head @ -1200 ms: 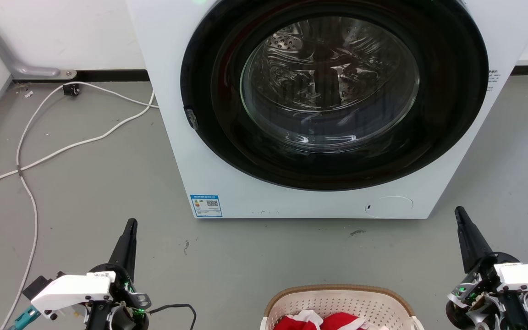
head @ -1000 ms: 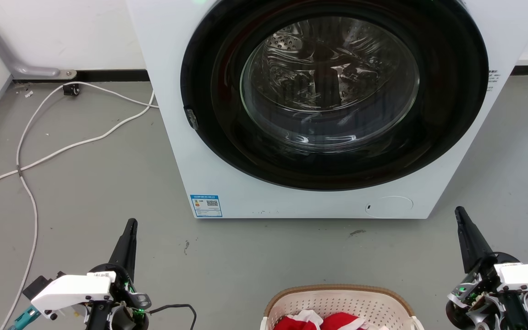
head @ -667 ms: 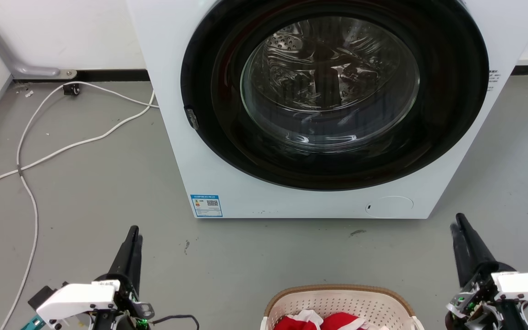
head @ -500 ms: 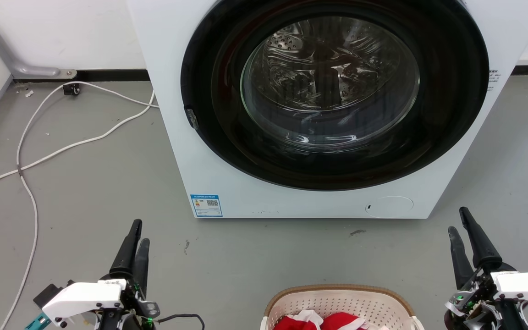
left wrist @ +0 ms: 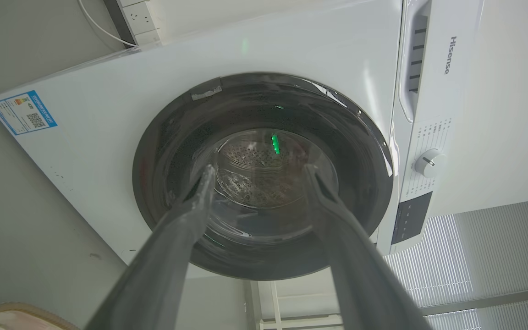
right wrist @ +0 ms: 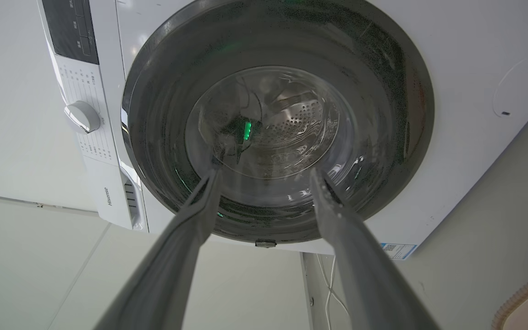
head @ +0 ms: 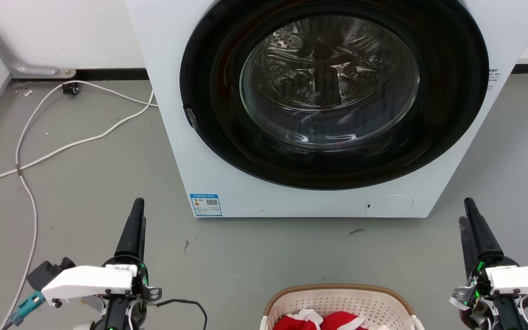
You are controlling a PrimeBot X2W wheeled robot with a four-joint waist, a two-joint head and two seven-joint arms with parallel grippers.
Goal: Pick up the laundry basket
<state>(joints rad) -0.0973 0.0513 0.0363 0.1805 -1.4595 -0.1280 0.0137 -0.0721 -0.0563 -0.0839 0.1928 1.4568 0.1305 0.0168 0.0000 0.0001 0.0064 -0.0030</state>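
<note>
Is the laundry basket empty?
No, red and white cloth lies inside the laundry basket, seen at the bottom of the head view.

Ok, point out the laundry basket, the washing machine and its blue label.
laundry basket (head: 337, 288): head view, far brown rim.
washing machine (head: 330, 82): head view, door glass.
blue label (head: 206, 205): head view, sticker's middle.

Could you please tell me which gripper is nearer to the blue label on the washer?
Left. The left gripper is just left of the label; the right gripper is far to its right.
</note>
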